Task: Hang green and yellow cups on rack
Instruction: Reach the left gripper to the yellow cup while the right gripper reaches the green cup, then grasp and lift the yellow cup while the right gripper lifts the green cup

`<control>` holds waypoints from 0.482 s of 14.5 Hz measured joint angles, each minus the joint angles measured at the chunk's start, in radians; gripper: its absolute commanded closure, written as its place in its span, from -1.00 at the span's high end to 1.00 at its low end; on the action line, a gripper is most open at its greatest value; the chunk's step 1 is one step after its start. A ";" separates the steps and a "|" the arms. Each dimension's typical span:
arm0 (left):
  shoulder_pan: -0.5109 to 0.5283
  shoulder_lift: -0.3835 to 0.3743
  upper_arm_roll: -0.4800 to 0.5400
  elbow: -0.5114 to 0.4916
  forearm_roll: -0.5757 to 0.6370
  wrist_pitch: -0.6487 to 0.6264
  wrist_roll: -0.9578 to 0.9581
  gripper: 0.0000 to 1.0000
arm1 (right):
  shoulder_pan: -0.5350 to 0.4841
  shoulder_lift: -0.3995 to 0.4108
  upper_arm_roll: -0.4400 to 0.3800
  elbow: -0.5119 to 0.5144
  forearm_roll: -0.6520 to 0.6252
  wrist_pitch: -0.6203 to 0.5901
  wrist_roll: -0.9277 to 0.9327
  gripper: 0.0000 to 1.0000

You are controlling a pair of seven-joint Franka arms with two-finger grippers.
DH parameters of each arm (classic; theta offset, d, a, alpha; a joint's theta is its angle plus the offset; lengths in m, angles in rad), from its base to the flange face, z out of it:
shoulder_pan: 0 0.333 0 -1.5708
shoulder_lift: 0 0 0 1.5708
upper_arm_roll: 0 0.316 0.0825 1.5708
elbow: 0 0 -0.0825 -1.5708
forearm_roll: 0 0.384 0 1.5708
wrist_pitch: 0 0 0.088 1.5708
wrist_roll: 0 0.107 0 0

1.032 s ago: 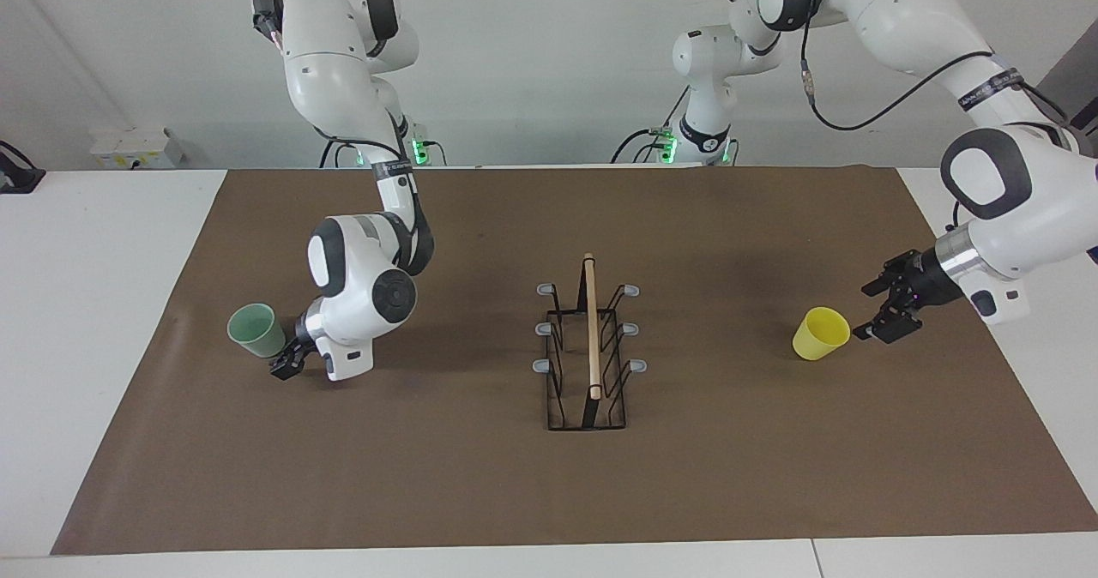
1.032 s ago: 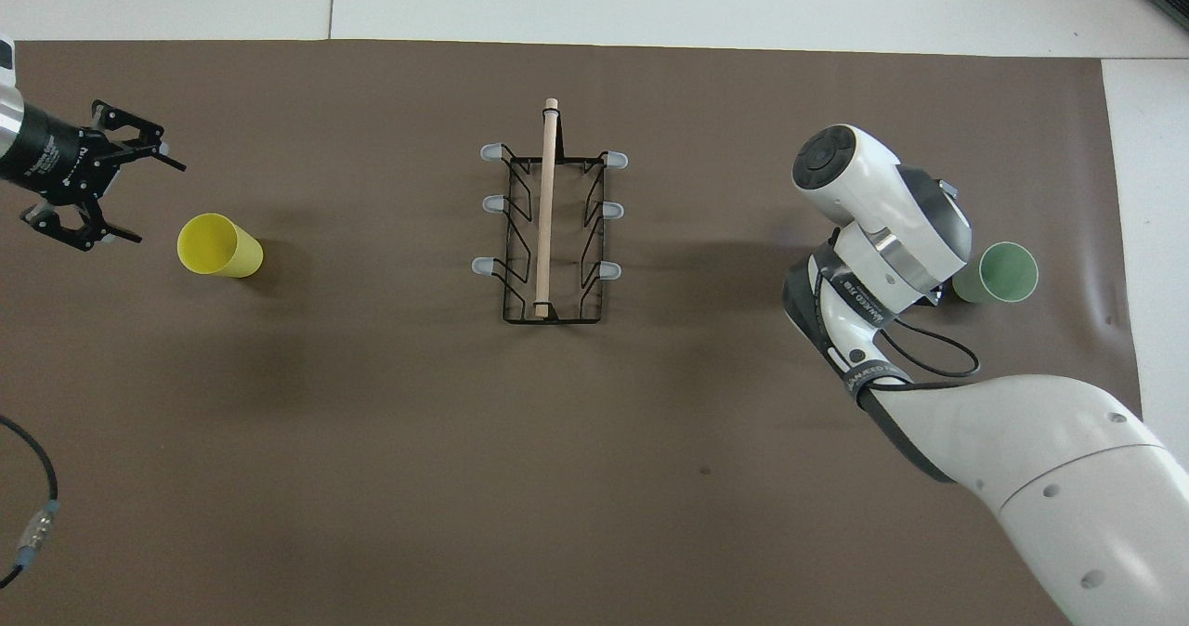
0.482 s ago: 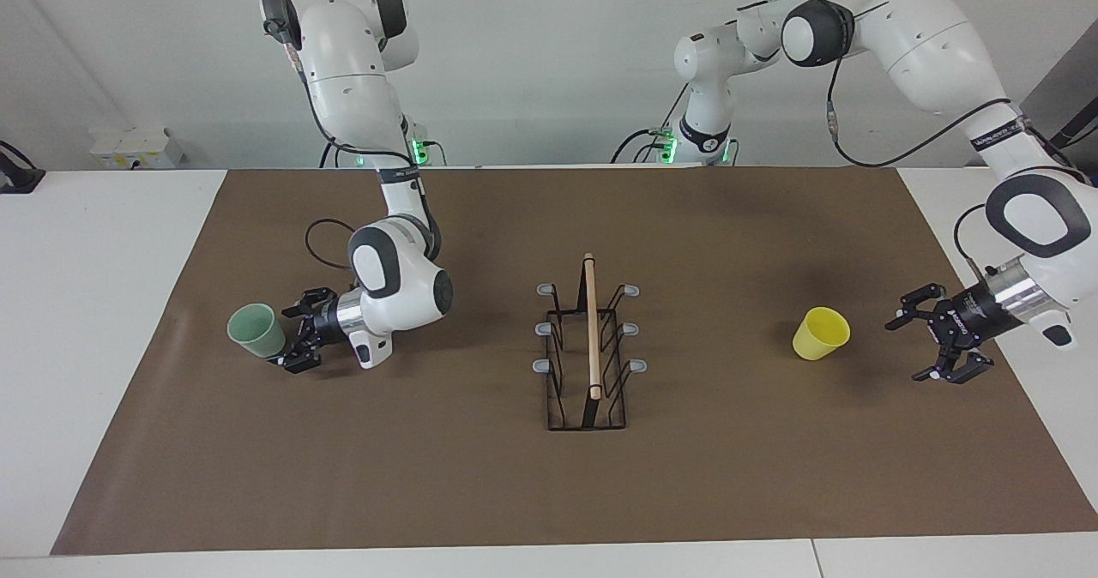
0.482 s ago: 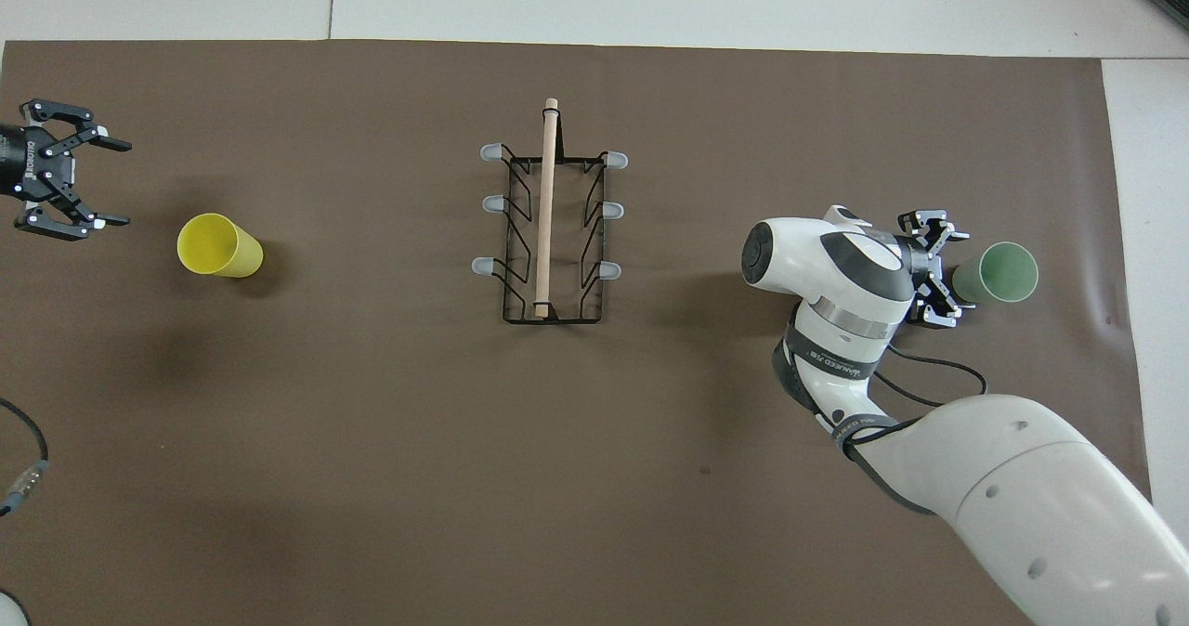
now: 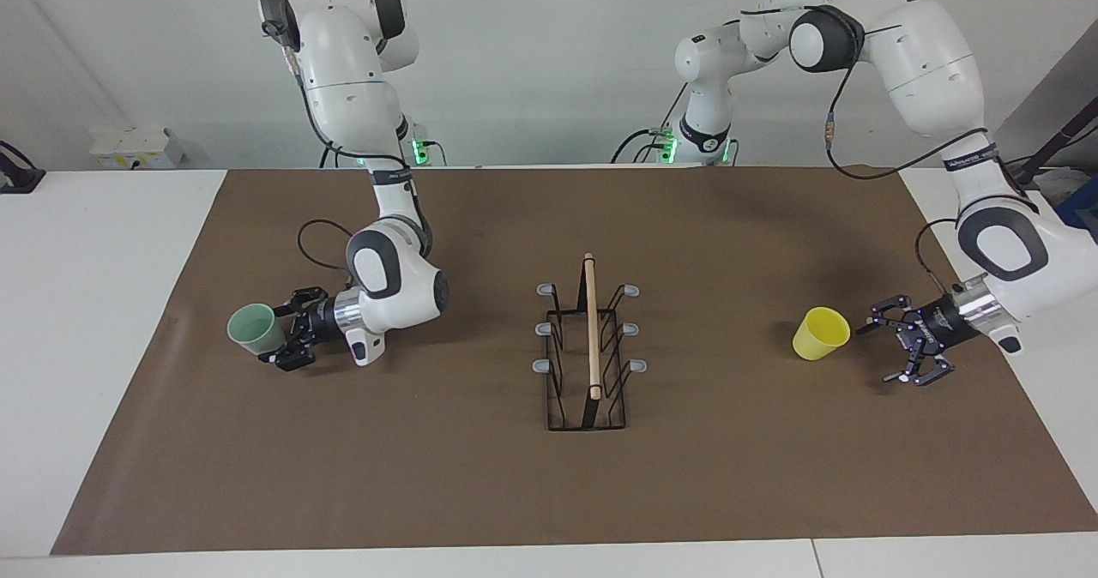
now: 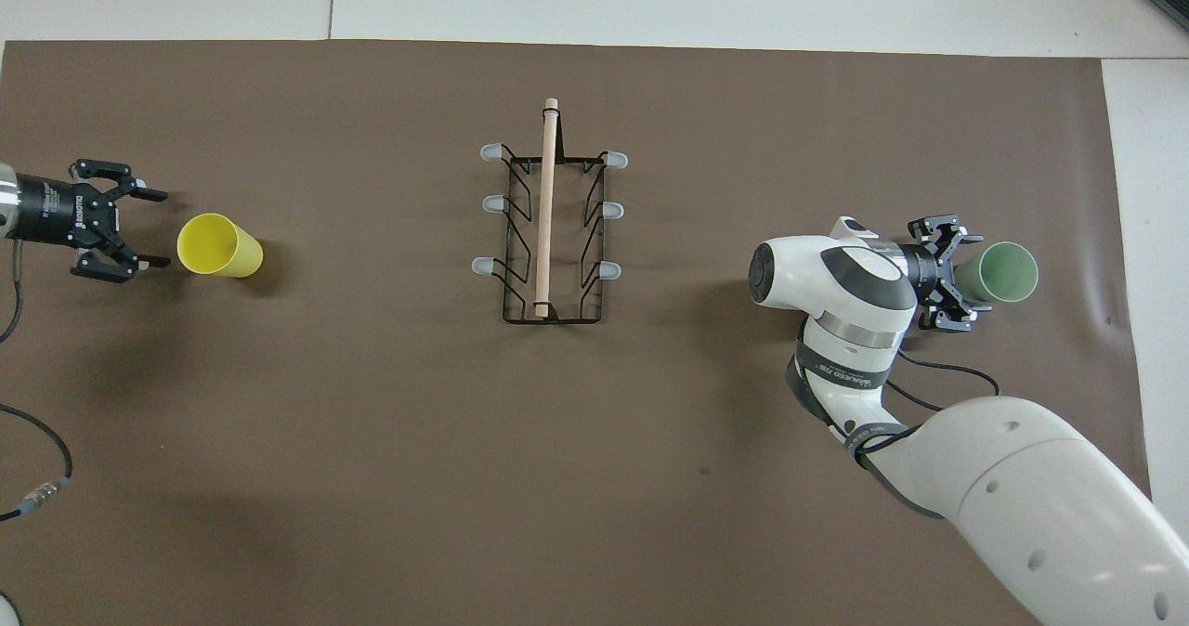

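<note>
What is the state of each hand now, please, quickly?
Left hand: open, holding nothing, low beside the yellow cup.
Right hand: open, its fingers on either side of the green cup's base, not yet closed.

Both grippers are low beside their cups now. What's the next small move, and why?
Probably ease the right gripper further onto the green cup and shut. It is open, its fingers at the cup's base. The left gripper, also open, stands apart from the yellow cup. The rack bears no cup.
</note>
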 measured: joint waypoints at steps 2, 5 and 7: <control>0.003 -0.035 0.000 -0.068 -0.048 -0.001 0.035 1.00 | -0.014 0.000 0.000 -0.005 -0.016 0.002 0.004 0.97; 0.005 -0.081 0.003 -0.177 -0.197 0.020 0.108 1.00 | -0.025 0.000 0.000 -0.018 -0.034 0.006 0.011 0.40; 0.003 -0.104 -0.002 -0.263 -0.278 0.072 0.189 1.00 | -0.025 0.000 0.000 -0.026 -0.044 0.010 0.017 -1.00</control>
